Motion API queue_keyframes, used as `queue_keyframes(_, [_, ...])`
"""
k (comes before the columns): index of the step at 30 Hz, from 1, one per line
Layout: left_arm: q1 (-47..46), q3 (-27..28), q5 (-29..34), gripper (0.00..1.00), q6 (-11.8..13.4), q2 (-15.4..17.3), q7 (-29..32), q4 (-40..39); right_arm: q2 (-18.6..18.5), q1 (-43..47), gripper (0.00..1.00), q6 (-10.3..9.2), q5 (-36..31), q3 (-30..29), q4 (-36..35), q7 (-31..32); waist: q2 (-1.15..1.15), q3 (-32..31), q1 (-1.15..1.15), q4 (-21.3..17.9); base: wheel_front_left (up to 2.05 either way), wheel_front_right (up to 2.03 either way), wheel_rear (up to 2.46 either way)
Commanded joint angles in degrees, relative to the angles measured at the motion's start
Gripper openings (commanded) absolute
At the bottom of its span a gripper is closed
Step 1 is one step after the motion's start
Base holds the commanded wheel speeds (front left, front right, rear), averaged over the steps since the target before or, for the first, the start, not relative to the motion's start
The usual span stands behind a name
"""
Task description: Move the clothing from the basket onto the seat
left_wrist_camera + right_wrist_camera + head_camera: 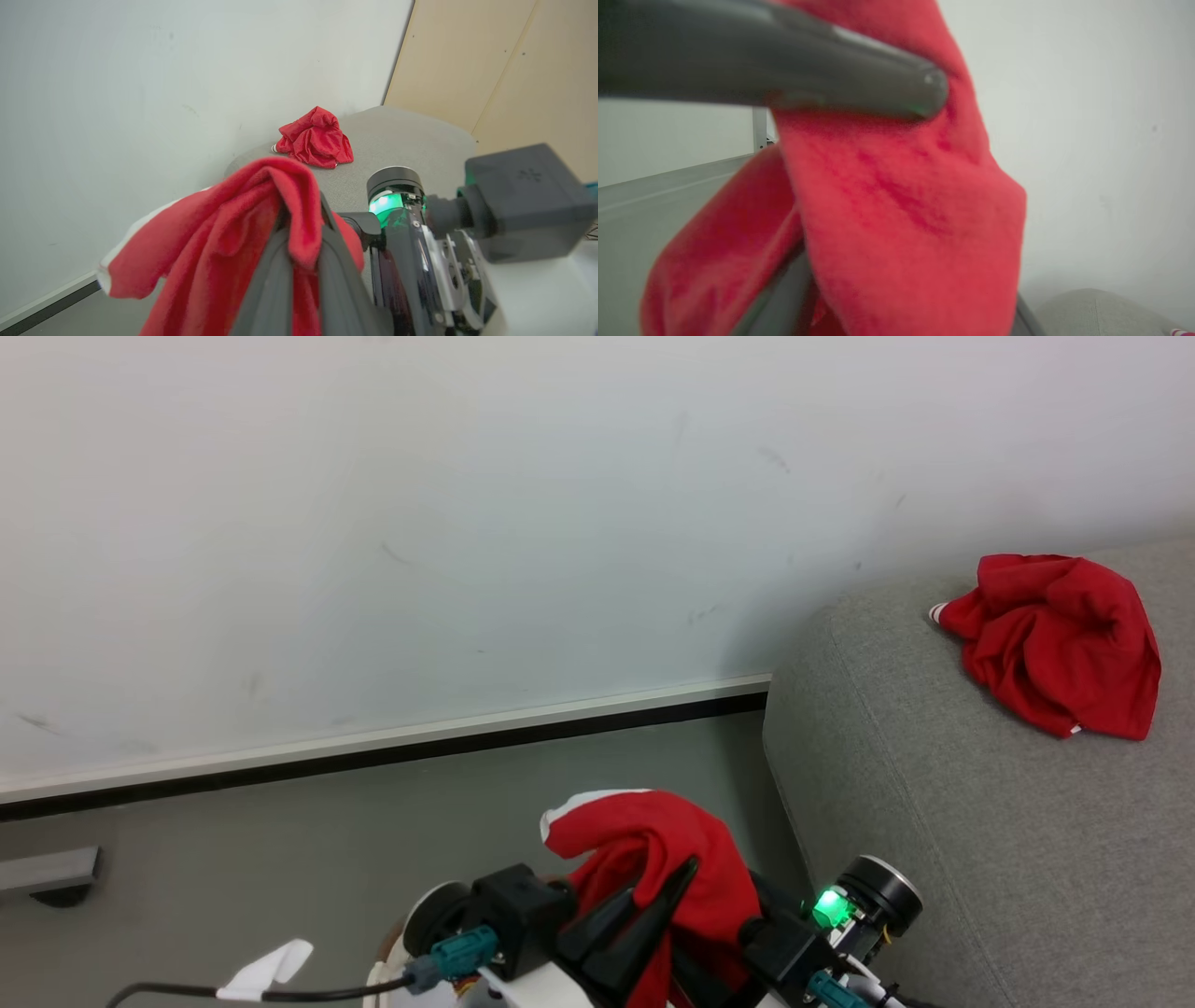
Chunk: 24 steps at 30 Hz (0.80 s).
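While 1 red garment point(653, 831) is pinched between the pressed-together fingers of the left gripper point(665, 882), it is held raised above the grey floor point(233, 859) just beside the front corner of the seat point(934, 821), its white-trimmed edge drooping toward the wall point(373, 523). The right gripper point(901, 303) is seen close against the same garment with its 2 fingers spread wide and red fabric hanging between them; no grip by it can be made out. A 2nd red garment point(1060, 639) is seen crumpled on the seat near the wall, well apart from both grippers.
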Motion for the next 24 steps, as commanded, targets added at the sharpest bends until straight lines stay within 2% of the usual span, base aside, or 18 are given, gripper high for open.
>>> queue_keyframes(1, [0.18, 0.11, -1.24, 0.0, -0.13, 0.13, 0.33, -0.32, -0.19, -0.7, 1.0, -0.15, 0.75, 0.35, 0.25, -0.26, 0.0, 0.04, 0.0, -0.01, 0.0, 0.0, 0.0])
queue_keyframes(3, [0.29, 0.16, -1.37, 0.0, -0.16, 0.31, 0.58, -0.31, -0.16, -1.13, 1.0, -0.15, 1.43, 0.65, 0.24, -0.72, 0.0, 0.14, 0.0, -0.06, 0.0, 0.0, 0.0])
queue_keyframes(4, [0.4, 0.09, -1.61, 0.0, -0.26, 0.34, 0.71, -0.28, -0.16, -1.23, 0.88, -0.15, 1.75, 0.7, 0.3, -0.68, 0.0, 0.18, 0.0, -0.06, 0.0, 0.0, 0.0])
queue_keyframes(5, [0.52, -0.05, -1.8, 0.0, -0.42, 0.36, 0.92, -0.32, -0.14, -1.31, 0.34, -0.15, 2.12, 0.57, 0.36, -0.82, 0.0, 0.22, 0.0, -0.06, 0.0, 0.0, 0.0])
queue_keyframes(6, [0.66, -0.18, -2.16, 0.0, -0.52, 0.37, 1.04, -0.36, -0.08, -1.29, 0.0, -0.15, 2.55, 0.49, 0.4, -0.89, 0.0, 0.26, 0.0, -0.06, 0.0, 0.0, 0.0])
queue_keyframes(11, [0.85, 0.0, -2.45, 0.0, -0.14, 0.46, 1.09, -0.37, 0.11, -1.23, 0.0, -0.15, 4.7, 0.2, 0.53, -1.23, 0.0, 0.43, 0.0, -0.11, 0.0, 0.0, 0.0])
queue_keyframes(12, [0.96, 0.19, -2.52, 0.18, -0.04, 0.37, 0.72, -0.33, 0.14, -1.14, 0.0, -0.15, 5.29, -0.22, 0.55, -1.31, 0.0, 0.48, 0.0, -0.13, 0.0, 0.0, 0.0])
queue_keyframes(13, [1.05, 0.22, -2.53, 0.45, 0.1, 0.42, 0.45, -0.23, 0.16, -0.98, 0.0, -0.15, 5.78, -0.6, 0.55, -1.19, 0.0, 0.53, 0.0, -0.17, 0.0, 0.0, 0.0])
queue_keyframes(14, [1.16, 0.32, -2.47, 0.8, 0.23, 0.54, 0.36, -0.09, 0.1, -0.81, 0.0, -0.15, 6.2, -0.99, 0.51, -1.28, 0.0, 0.58, 0.0, -0.22, 0.0, 0.0, 0.0])
queue_keyframes(15, [1.26, 0.45, -2.35, 1.0, 0.38, 0.72, 0.15, 0.08, -0.04, -0.6, 0.0, -0.15, 6.64, -1.47, 0.51, -1.36, 0.0, 0.64, 0.0, -0.29, 0.0, 0.0, 0.0])
queue_keyframes(24, [2.21, 0.58, -0.07, 1.0, 1.16, 2.01, -3.14, 2.68, -1.98, 1.48, 0.0, -0.15, 6.61, -7.01, -0.36, -1.7, 0.0, 1.07, 0.0, -2.37, 0.0, 0.0, 0.0])
